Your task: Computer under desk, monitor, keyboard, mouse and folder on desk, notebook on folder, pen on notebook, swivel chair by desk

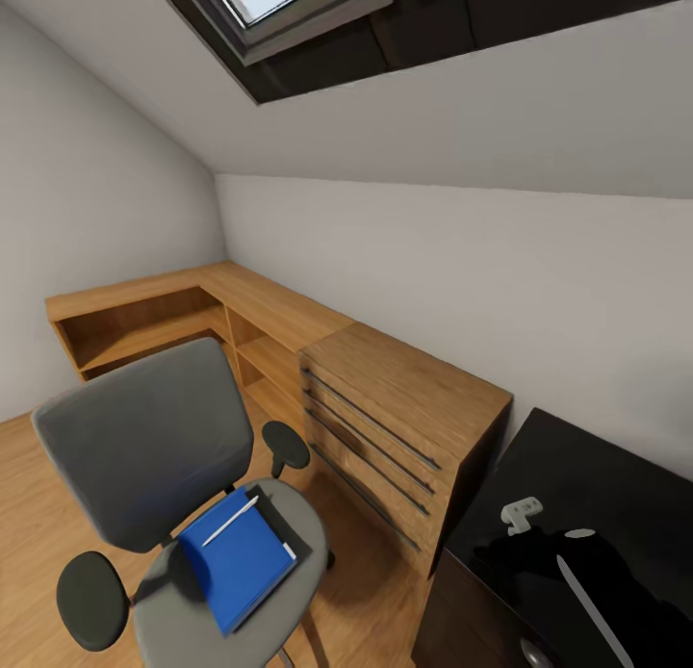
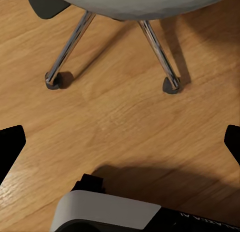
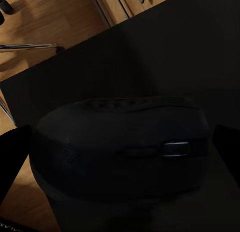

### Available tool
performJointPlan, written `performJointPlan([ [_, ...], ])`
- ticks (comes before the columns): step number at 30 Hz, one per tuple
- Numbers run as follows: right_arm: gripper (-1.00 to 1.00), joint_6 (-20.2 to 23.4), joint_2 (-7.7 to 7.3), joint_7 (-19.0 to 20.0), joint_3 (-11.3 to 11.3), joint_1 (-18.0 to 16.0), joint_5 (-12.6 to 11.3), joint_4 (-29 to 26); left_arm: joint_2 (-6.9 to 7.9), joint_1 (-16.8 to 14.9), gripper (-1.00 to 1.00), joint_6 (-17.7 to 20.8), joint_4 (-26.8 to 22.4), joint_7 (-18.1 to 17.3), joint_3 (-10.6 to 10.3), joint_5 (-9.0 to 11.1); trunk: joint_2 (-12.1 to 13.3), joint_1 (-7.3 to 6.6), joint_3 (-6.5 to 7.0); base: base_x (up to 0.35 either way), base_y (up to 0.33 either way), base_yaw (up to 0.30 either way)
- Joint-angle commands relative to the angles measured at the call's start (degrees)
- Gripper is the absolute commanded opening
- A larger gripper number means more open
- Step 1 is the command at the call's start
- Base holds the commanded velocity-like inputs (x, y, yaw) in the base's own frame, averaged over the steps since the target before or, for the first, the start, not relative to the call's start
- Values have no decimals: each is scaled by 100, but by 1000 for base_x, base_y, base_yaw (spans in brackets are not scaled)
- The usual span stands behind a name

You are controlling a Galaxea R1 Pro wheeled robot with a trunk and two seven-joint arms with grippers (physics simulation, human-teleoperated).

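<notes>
The grey swivel chair [image 1: 144, 447] stands on the wooden floor at the lower left. The blue folder [image 1: 241, 567] lies on its seat, and the pale pen [image 1: 231, 521] rests across the folder. A thin dark grey slab, seemingly the notebook [image 1: 291, 526], peeks out along the folder's far edge. The glossy black desk [image 1: 597, 466] fills the lower right. In the right wrist view the black mouse [image 3: 115, 157] sits on the desk [image 3: 165, 51] between the spread fingers of my right gripper [image 3: 120, 148], which is open. My left gripper [image 2: 120, 142] hangs open over the floor near the chair's chrome legs [image 2: 157, 46].
A low wooden shelf unit [image 1: 144, 312] runs along the walls, and a wooden drawer chest [image 1: 404, 408] stands between chair and desk. A skylight [image 1: 289, 4] sits in the sloped ceiling. My white base [image 2: 110, 212] is just behind the left gripper.
</notes>
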Motion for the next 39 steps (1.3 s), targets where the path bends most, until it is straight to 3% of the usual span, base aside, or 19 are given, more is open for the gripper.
performJointPlan([
  [1,-100,33,-5,-18,9,-4,-45,-5,1,-3,100,-18,3,24,-11,3,-4,0,-6,0,0,0],
  [39,-100,15,-5,-18,6,-4,-45,-5,15,-3,100,-18,2,23,-12,3,-4,0,-6,0,0,0],
])
